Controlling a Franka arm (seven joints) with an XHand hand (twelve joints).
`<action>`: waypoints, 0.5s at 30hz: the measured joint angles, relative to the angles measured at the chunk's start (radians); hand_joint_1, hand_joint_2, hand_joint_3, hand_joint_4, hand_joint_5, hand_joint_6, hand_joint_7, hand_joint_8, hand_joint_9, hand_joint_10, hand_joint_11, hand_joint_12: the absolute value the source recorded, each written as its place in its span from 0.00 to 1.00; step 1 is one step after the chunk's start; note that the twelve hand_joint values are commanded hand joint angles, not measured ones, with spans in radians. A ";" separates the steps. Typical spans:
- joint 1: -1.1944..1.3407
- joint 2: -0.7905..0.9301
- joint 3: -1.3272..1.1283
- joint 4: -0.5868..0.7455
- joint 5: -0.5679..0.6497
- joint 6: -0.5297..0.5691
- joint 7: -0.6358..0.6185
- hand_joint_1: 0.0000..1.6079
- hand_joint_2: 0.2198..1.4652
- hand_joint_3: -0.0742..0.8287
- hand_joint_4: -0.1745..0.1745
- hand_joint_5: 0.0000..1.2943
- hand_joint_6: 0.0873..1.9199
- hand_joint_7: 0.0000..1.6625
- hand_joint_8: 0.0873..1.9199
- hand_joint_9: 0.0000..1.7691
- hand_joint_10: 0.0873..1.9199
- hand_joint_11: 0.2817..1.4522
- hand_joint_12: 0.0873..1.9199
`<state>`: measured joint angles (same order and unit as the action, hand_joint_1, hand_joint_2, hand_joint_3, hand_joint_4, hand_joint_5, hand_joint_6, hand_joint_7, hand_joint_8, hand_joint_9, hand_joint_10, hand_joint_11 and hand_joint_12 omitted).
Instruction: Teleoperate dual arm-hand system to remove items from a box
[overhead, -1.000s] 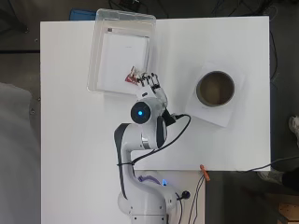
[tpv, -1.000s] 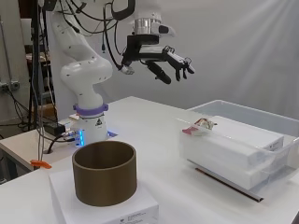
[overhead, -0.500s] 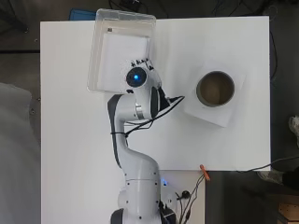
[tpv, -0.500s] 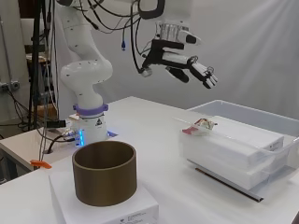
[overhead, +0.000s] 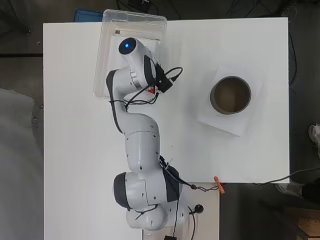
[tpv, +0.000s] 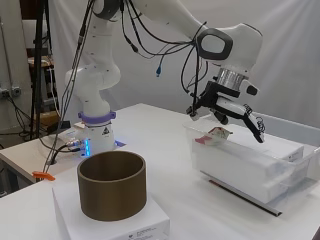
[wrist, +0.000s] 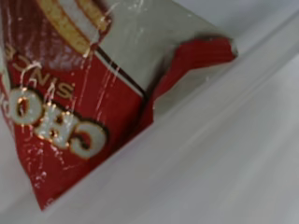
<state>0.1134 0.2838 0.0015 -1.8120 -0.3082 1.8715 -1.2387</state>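
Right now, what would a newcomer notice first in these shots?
The white arm arching over the table, its hand open above the clear box at the far side. Just under the fingers, a red snack packet sits on the white contents at the box's near corner. In front, a brown ring stands on a white slab.

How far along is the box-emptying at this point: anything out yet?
Done: nothing appears removed; apart from the brown cylinder on its white pad, no item lies on the table outside the clear box.
In hand: the hand hovers open above the red snack packet, not touching it.
Left: grasping the packet and lifting it out; the white slab under it also sits in the box.
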 joint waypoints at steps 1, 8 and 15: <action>0.001 -0.014 0.004 -0.013 -0.002 -0.003 -0.005 0.13 0.51 0.08 0.45 0.20 0.00 0.24 0.00 0.29 0.00 0.17 0.00; 0.003 -0.047 0.022 -0.069 0.017 -0.049 -0.002 0.13 0.49 0.07 0.49 0.18 0.00 0.21 0.00 0.26 0.00 0.19 0.00; -0.004 -0.132 0.005 -0.197 0.039 0.014 0.111 0.82 0.73 0.08 0.02 0.69 0.60 0.49 0.44 0.53 0.53 0.39 0.17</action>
<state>0.1091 0.1520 0.0062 -2.0091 -0.2691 1.8859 -1.1274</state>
